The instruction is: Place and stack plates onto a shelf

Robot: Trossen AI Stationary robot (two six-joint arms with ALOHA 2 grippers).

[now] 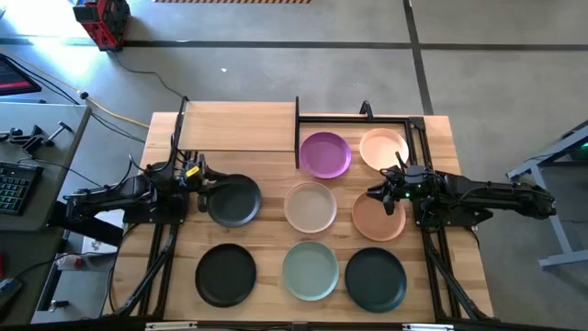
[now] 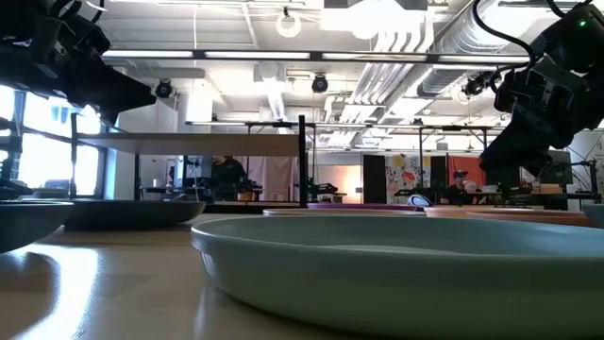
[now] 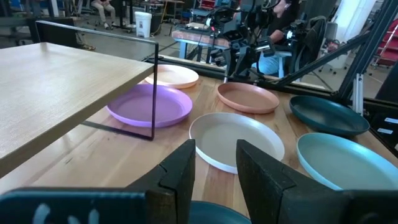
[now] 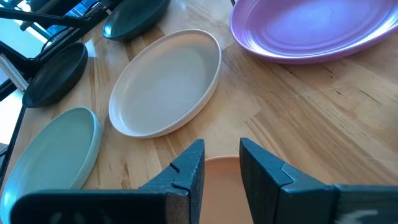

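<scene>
Counting from the high view, you see eight plates on the table: three black, and one each of purple, cream, beige, terracotta and sage green; no ninth plate shows. The purple plate [image 1: 325, 154] and cream plate [image 1: 383, 148] lie at the far edge, just beside the shelf [image 1: 237, 127], which spans the far left corner and carries nothing. The beige plate [image 1: 310, 206] sits mid-table between one black plate [image 1: 233, 201] and the terracotta plate [image 1: 378, 219]. Along the near edge lie a black plate [image 1: 226, 274], the sage green plate [image 1: 310, 269] and another black plate [image 1: 375, 279].

The left gripper [image 3: 216, 171] hangs over the mid-left black plate, fingers parted, grasping nothing. The right gripper [image 4: 222, 167] hangs over the terracotta plate, likewise released.

The tabletop [image 1: 266, 234] is striped butcher-block. Around it lies grey concrete floor; beyond, a workshop with people seated.
</scene>
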